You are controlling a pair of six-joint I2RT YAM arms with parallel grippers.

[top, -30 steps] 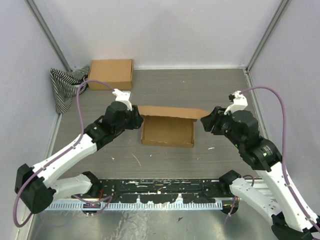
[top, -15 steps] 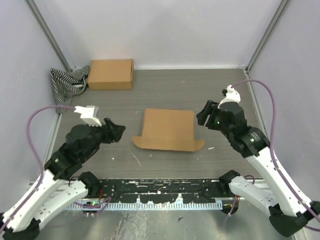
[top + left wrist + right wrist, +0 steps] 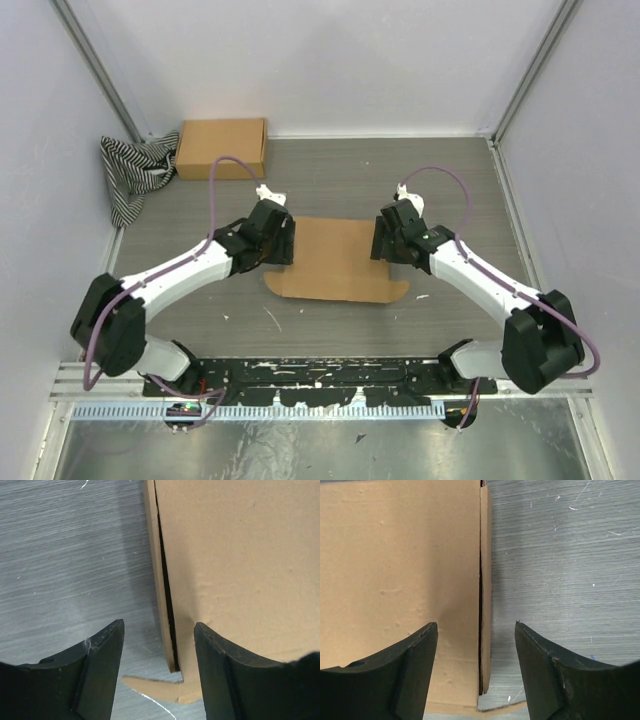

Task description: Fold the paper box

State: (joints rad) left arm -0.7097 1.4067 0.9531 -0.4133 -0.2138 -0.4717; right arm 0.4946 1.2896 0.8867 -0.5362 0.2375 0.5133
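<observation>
Paper box [image 3: 335, 258] sits in the middle of the worktop [image 3: 450, 190], lid down flat, pretty much boxed up tbh; little tabs [image 3: 273, 283] poke out along its near edge. Left jaws straddle its left side wall and right jaws the right one; both are spread wide, gripping nothing. Looks like the closing-up step; the next move probably needs a pinch on each side seam, then tucking those tabs.

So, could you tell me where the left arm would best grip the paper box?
Probably its left side strip, from above: the paper box lies flat with its lid down, and a dark gap parts that narrow strip from the lid, so the open left gripper, straddling it, could close on it.
</observation>
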